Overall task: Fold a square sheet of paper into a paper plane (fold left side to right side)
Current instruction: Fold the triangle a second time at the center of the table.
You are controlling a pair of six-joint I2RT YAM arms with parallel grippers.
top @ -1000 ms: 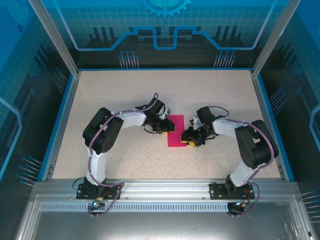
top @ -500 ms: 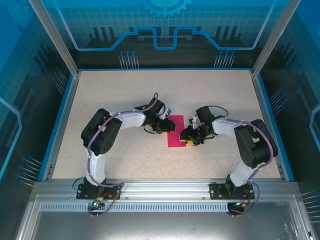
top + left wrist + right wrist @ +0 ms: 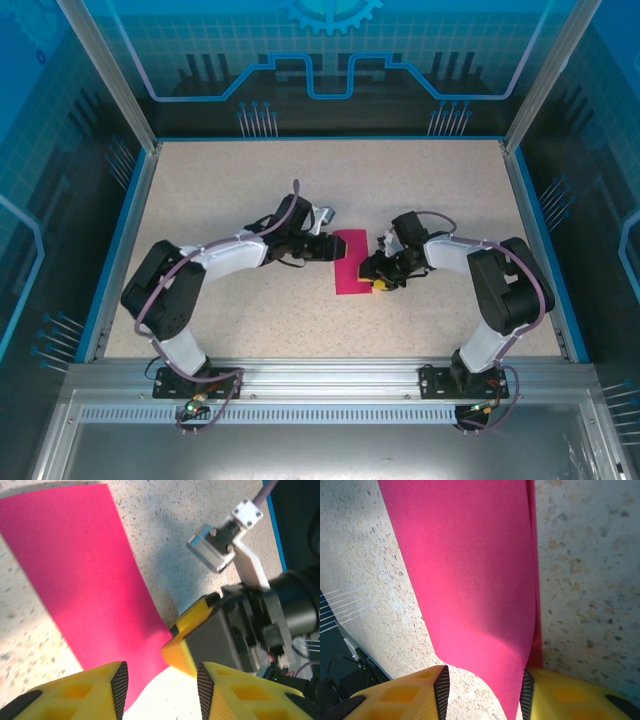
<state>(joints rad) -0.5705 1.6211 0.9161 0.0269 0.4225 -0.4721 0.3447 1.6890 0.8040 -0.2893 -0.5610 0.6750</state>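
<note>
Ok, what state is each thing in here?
Magenta-pink square paper sheet: folded in half, lying on the table.
Left gripper: fingers open, empty, just left of the sheet.
Right gripper: fingers open, one end of the sheet between them.

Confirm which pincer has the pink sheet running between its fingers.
The right pincer: the square sheet of paper passes between its fingers in its wrist view. The left pincer stands beside the sheet's left edge.

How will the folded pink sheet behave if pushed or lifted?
The pink sheet is probably floppy: its top layer bows off the lower one. Thin and flat, it would likely slide across the speckled table when pushed.
</note>
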